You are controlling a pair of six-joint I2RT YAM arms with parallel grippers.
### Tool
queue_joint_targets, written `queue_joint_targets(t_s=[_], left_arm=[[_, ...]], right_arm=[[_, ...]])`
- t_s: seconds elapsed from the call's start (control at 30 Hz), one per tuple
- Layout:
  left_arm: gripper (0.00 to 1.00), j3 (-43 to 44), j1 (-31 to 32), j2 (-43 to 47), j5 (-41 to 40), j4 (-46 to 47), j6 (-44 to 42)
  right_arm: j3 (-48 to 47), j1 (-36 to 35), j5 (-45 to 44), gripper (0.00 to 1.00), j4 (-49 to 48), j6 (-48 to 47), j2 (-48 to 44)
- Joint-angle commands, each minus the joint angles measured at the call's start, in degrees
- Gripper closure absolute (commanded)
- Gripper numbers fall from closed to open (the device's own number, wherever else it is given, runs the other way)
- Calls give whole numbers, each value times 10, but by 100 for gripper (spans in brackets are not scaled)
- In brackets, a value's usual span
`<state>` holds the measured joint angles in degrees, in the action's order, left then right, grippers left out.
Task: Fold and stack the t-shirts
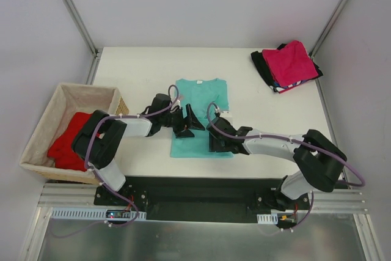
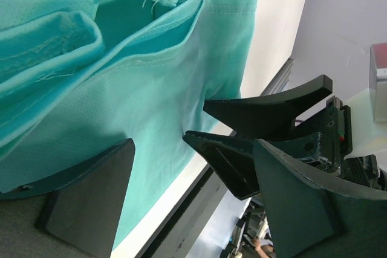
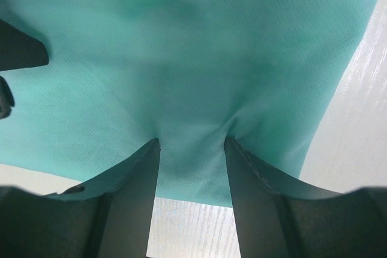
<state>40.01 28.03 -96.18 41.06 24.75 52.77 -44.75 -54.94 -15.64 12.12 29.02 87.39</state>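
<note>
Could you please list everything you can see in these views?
teal shirt: 1, teal-green, laid out at table centre
pink shirt: 1, magenta, folded, top of far-right stack
black shirt: 1, black, under the pink shirt
striped shirt: 1, striped, edge showing at the stack's near side
red shirt: 1, red, in the basket
basket: 1, tan, cloth-lined, at the table's left edge
table: 1, white
left gripper: 1, black, open, over the teal shirt
right gripper: 1, black, open, at its near hem

Top: I look down from high behind the arms (image 1: 134, 126).
Wrists: both very close, facing the teal shirt (image 3: 181, 58).
</note>
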Motion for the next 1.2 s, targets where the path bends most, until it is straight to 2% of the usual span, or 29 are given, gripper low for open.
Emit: queue_joint_targets(t_s=[0.0,0.23,0.5,0.8,0.83,0.97,1.17], left_arm=[[21,-12,-8,30,3,7,-21],[21,-9,-9,56,-10,-12,-26],[21,27,-8,164,-60,-141,-83],[21,35,-8,257,-134,-247,-127],[21,31,-8,260,-142,-286,-130],[21,-12,-7,284,-166,-330,-135],[22,-104,-3,351,-179,-358,-115]], right_arm=[[31,2,1,49,19,16,-22],[4,-8,-42,49,73,-2,-81],[-64,-34,-107,48,160,-29,-144],[-65,-49,-130,47,205,-25,-230],[-54,-51,-128,47,207,-20,-249],[-24,-53,-141,47,224,-4,-282],[40,-54,-180,47,231,13,-290]])
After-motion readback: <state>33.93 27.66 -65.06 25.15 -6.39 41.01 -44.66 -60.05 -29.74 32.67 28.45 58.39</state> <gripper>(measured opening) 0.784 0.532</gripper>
